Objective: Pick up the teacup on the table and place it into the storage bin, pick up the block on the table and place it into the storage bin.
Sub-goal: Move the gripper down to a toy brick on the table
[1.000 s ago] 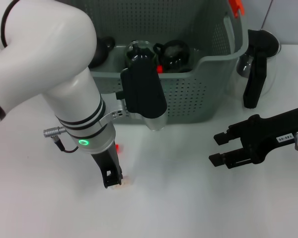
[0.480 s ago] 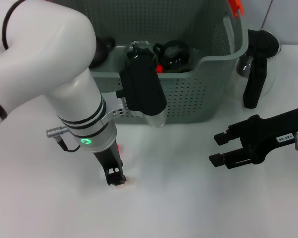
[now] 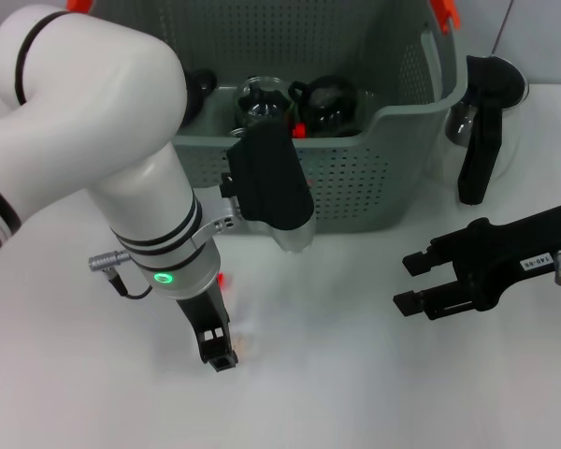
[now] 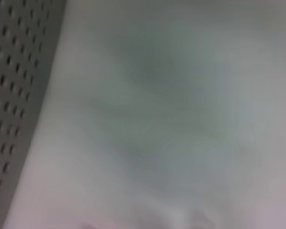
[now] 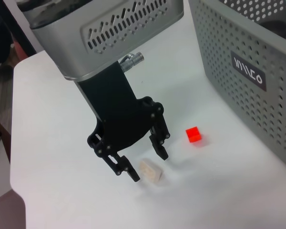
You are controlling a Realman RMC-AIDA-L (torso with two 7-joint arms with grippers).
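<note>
storage bin [image 3: 355, 178]: grey-green perforated basket at the far side of the tabletop [image 3: 355, 393], orange clip at its far right corner, black label on the front wall. This is my landmark for everything else.
inside the bin: dark rounded stuff + something glassy [image 3: 262, 98]. Can't tell if one of them is the teacup tbh.
left end effector [image 5: 143, 164]: down on the tabletop in front of the bin, near its left half. Fingers spread apart, tips at the surface either side of a small pale block.
pale block [image 5: 150, 171]: cream colored, lies flat betw the two fingers, not lifted. Looks like it's touching or almost touching one finger, can't say which.
red block [image 5: 193, 135]: tiny cube on the tabletop, betw the left end effector and the bin's front wall, apart from both.
right end effector [image 3: 421, 281]: hangs over the tabletop in front of the bin's right corner, fingers apart, nothing in them, well away from both blocks.
black stand thing [image 3: 481, 131]: upright just beside the bin's right wall, w/ a clear round base.
left wrist view: only blurry tabletop and a strip of bin wall [image 4: 14, 95].
</note>
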